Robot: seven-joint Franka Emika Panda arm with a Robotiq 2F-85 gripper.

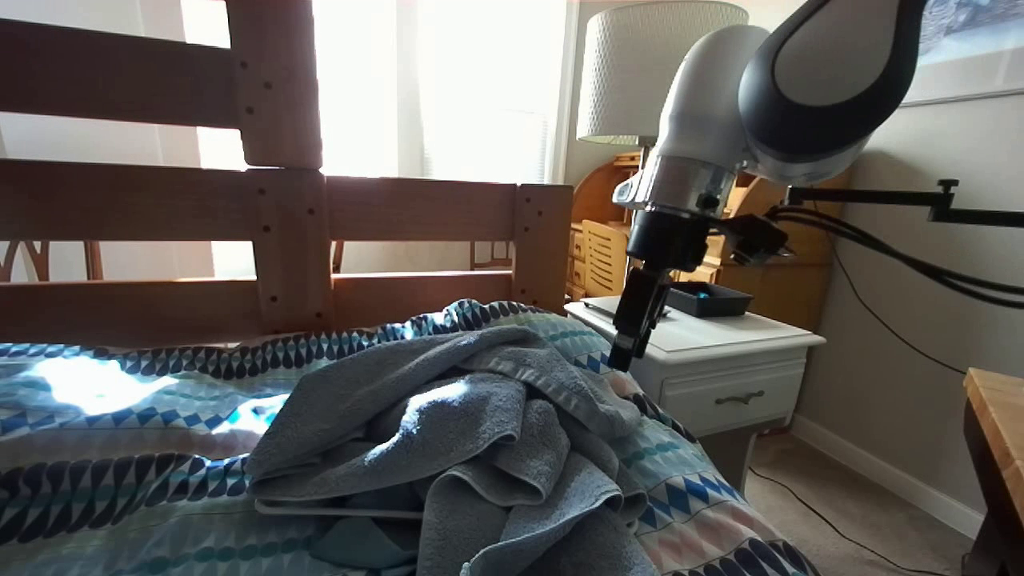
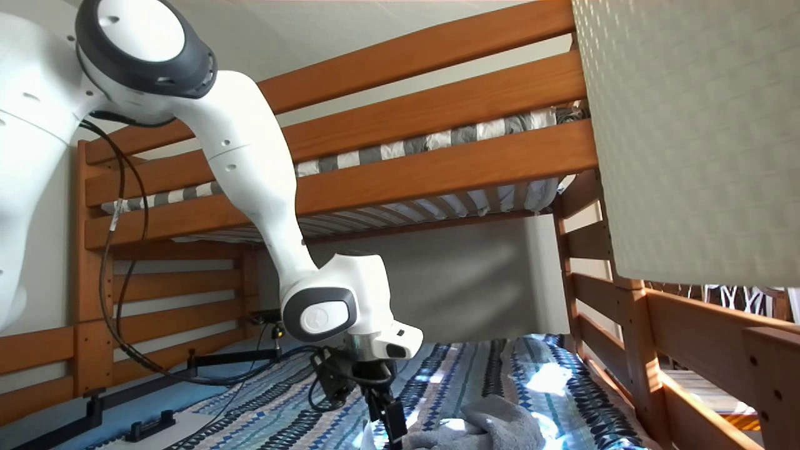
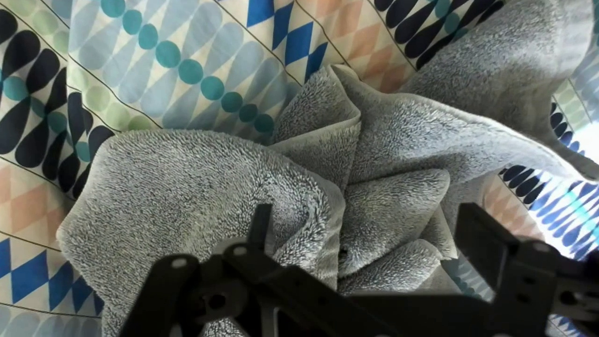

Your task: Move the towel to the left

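Note:
A crumpled grey towel (image 1: 472,432) lies in folds on the patterned bedding (image 1: 160,480). In an exterior view its near part runs to the bottom edge. The towel also shows in an exterior view (image 2: 500,428), partly cut off by the lower edge, and fills the middle of the wrist view (image 3: 187,196). My gripper (image 1: 624,358) points down above the towel's right side in one exterior view, apart from it. In the wrist view the gripper (image 3: 365,224) has its two fingers wide apart, with towel folds below and nothing between them. Its fingertips also show in an exterior view (image 2: 395,434), near the towel.
A white nightstand (image 1: 736,344) with a black tray (image 1: 708,300) stands beside the bed, behind the gripper. A lamp (image 1: 648,72) rises behind the arm. Wooden bed rails (image 1: 424,210) border the bed. The upper bunk (image 2: 437,159) hangs over it. A wooden tabletop (image 1: 996,408) is at far right.

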